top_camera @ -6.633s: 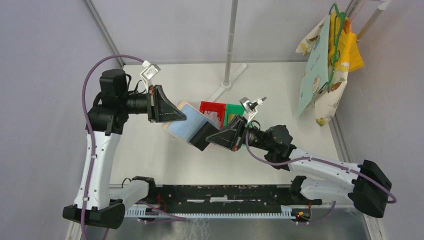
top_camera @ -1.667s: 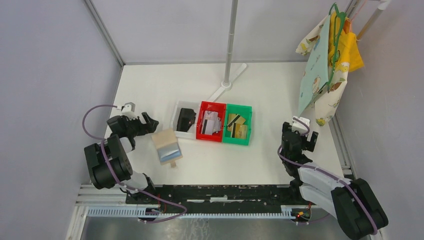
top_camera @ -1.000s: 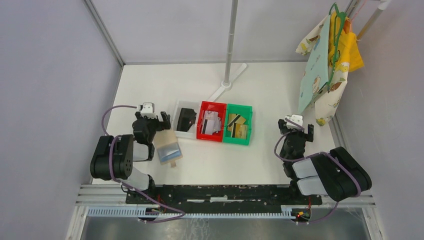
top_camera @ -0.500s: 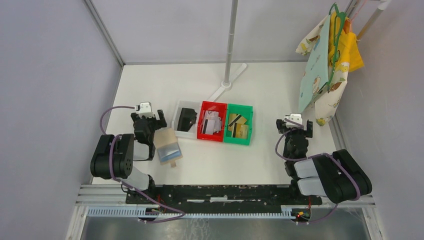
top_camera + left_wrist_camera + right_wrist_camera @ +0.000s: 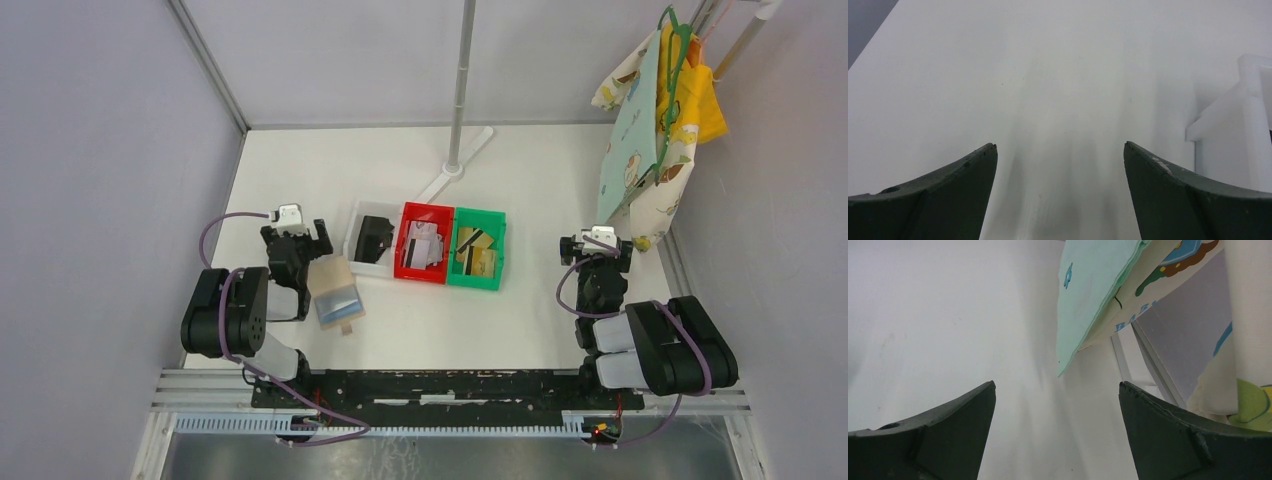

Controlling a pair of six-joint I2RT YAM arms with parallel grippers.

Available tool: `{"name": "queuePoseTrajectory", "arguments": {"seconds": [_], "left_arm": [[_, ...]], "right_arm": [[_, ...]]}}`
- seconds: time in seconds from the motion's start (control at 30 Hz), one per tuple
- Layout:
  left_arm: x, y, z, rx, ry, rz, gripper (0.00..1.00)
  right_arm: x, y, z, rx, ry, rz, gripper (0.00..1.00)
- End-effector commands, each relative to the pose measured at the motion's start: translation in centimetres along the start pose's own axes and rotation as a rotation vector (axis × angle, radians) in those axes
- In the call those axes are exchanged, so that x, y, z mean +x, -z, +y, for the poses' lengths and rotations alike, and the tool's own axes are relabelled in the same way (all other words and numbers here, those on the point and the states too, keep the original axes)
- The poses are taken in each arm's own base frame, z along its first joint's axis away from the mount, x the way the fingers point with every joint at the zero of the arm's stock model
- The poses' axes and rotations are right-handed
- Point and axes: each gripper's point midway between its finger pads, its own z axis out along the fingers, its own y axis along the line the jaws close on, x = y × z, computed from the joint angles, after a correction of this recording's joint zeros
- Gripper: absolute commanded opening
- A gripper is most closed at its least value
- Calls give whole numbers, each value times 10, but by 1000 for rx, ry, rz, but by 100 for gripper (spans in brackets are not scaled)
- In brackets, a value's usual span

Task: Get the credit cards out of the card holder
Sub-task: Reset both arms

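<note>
The card holder (image 5: 333,292), tan with a light blue inside, lies open on the table just right of the folded left arm. Silvery-white credit cards (image 5: 424,245) rest in the red bin (image 5: 404,262), and gold ones (image 5: 476,252) in the green bin (image 5: 494,270). My left gripper (image 5: 294,234) sits low beside the holder's far corner, open and empty; in the left wrist view its gripper (image 5: 1060,146) shows only bare table between the fingers. My right gripper (image 5: 598,244) is far right, also open; its wrist view gripper (image 5: 1057,384) frames empty table.
A white bin (image 5: 352,238) holds a black boxy object (image 5: 373,236); its wall (image 5: 1248,115) shows at the left wrist view's right edge. A pole stand (image 5: 455,165) rises behind the bins. Printed cloths (image 5: 650,120) hang at the right wall, also cloths (image 5: 1098,300).
Earlier both arms held the card holder above the bins; now it lies on the table and both arms are folded back. In the last second the right gripper swung slightly right.
</note>
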Motion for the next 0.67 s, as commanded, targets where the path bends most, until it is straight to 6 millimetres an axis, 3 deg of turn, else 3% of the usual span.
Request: {"name": "queuePoseTrajectory", "arguments": {"seconds": [0.0,0.63], "left_arm": [[-21,-7,4,-28,14,-69,100],[-21,-7,4,-28,14,-70,100]], "right_arm": [[17,28,-6,3,-24,9,98],[19,24,-4,-5,-13,27,98]]}}
